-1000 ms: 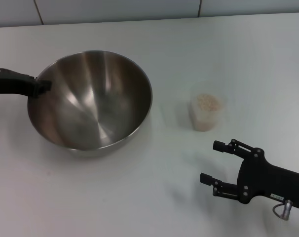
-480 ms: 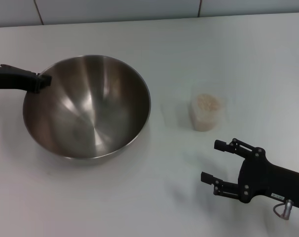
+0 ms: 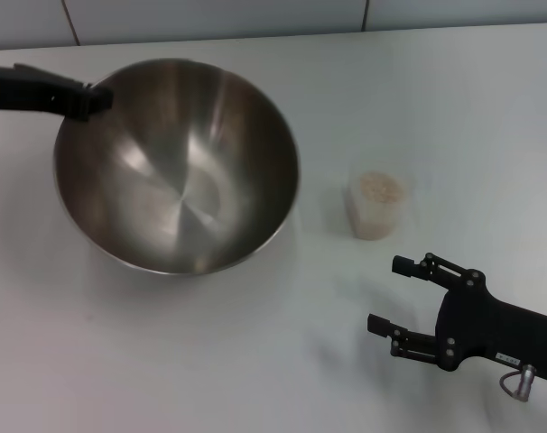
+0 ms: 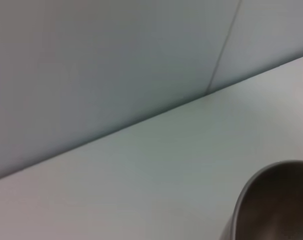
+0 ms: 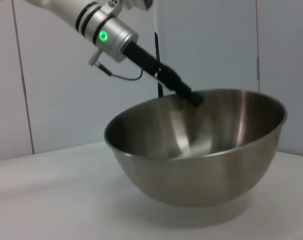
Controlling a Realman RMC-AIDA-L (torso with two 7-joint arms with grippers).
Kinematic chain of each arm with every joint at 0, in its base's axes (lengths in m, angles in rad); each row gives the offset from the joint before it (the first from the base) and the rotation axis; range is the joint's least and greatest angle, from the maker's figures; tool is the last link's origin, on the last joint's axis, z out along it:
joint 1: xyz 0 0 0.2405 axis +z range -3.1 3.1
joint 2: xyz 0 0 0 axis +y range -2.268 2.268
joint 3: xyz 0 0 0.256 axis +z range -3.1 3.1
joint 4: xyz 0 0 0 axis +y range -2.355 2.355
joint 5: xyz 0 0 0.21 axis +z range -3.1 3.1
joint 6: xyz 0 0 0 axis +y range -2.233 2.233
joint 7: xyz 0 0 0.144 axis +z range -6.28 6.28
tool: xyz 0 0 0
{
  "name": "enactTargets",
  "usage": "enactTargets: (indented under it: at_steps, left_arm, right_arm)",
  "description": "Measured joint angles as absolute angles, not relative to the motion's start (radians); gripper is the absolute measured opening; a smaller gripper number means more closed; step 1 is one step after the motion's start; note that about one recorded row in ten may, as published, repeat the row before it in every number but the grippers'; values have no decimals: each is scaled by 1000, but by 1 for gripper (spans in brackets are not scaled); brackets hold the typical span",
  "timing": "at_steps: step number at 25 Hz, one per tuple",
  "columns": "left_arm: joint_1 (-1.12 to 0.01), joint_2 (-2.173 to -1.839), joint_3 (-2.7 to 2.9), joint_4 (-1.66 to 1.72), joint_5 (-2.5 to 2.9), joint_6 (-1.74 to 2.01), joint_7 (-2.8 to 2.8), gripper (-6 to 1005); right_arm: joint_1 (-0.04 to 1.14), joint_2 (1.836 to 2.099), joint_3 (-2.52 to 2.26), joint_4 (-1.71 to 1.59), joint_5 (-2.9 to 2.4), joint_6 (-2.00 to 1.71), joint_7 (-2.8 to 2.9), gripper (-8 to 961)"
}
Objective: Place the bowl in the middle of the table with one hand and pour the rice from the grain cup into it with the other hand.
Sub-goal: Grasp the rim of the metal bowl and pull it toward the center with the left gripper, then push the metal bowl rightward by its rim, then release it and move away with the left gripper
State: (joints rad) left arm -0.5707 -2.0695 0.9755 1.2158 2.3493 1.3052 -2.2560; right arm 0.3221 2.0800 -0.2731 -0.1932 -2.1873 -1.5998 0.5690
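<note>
The steel bowl [image 3: 179, 171] hangs tilted a little above the white table [image 3: 255, 379], left of centre. My left gripper [image 3: 95, 97] is shut on its far left rim. The right wrist view shows the same grip: the left gripper [image 5: 187, 95] pinches the rim and the bowl [image 5: 201, 160] casts a shadow on the table beneath it. A piece of the bowl's rim [image 4: 251, 195] shows in the left wrist view. The grain cup [image 3: 377, 207] stands upright to the right of the bowl, with rice [image 3: 380, 188] partway up its clear wall. My right gripper [image 3: 391, 293] is open near the front right, short of the cup.
A grey panelled wall [image 3: 210, 18] runs along the table's far edge. White tabletop lies between the bowl and the cup and in front of both.
The left gripper has lifted the bowl, carrying it back and a little right, and its tilt has shifted. The cup and the right gripper have stayed put.
</note>
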Motion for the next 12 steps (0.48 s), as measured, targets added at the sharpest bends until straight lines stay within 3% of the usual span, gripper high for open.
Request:
enactTargets:
  at_steps: [12]
  left_arm:
    - [-661, -2073, 1034, 1180, 2289, 1307, -2260, 57]
  right_arm:
    - [322, 2080, -273, -193, -2187, -1602, 569, 827]
